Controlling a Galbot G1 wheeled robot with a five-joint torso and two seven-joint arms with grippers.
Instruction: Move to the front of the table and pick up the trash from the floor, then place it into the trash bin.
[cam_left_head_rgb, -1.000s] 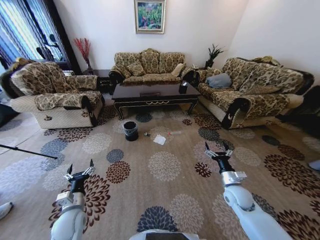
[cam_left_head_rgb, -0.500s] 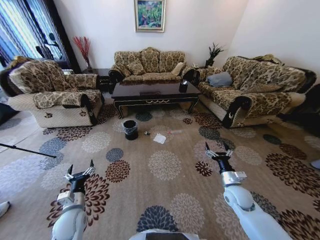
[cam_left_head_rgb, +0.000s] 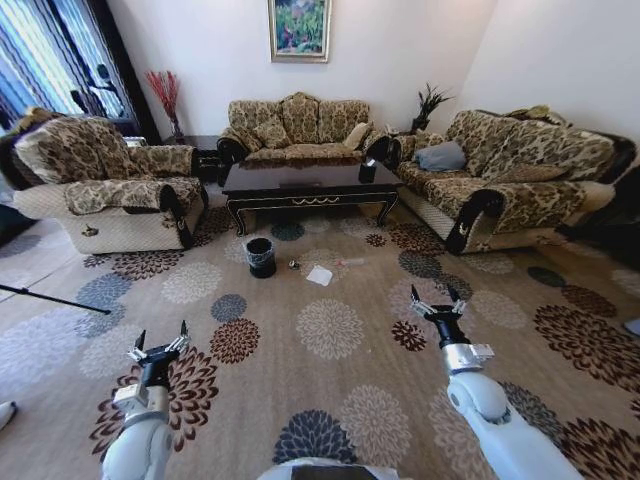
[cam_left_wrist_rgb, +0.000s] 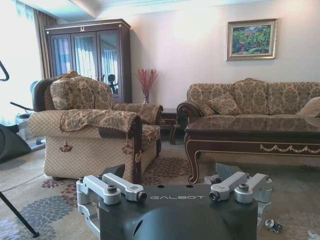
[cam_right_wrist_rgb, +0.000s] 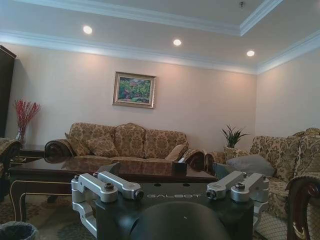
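The dark glossy table (cam_left_head_rgb: 305, 184) stands ahead in the middle of the room, also seen in the left wrist view (cam_left_wrist_rgb: 260, 131) and the right wrist view (cam_right_wrist_rgb: 75, 169). On the patterned floor (cam_left_head_rgb: 330, 330) in front of it lie a white paper sheet (cam_left_head_rgb: 319, 277), a tiny shiny ball (cam_left_head_rgb: 293, 265) (cam_left_wrist_rgb: 272, 225) and a thin pale stick (cam_left_head_rgb: 350, 263). The black trash bin (cam_left_head_rgb: 261, 257) (cam_right_wrist_rgb: 15, 231) stands left of them. My left gripper (cam_left_head_rgb: 161, 333) (cam_left_wrist_rgb: 176, 189) and right gripper (cam_left_head_rgb: 432, 297) (cam_right_wrist_rgb: 172, 189) hover open and empty, well short of the trash.
An armchair (cam_left_head_rgb: 110, 185) sits at the left, a sofa (cam_left_head_rgb: 300, 128) behind the table and another sofa (cam_left_head_rgb: 510, 180) at the right. A black tissue box (cam_left_head_rgb: 367, 172) rests on the table. A thin black pole (cam_left_head_rgb: 55, 299) crosses the floor at the left.
The whole view has shifted slightly, so the camera has moved a little. Both arms hold the same pose, and the trash and bin lie where they were.
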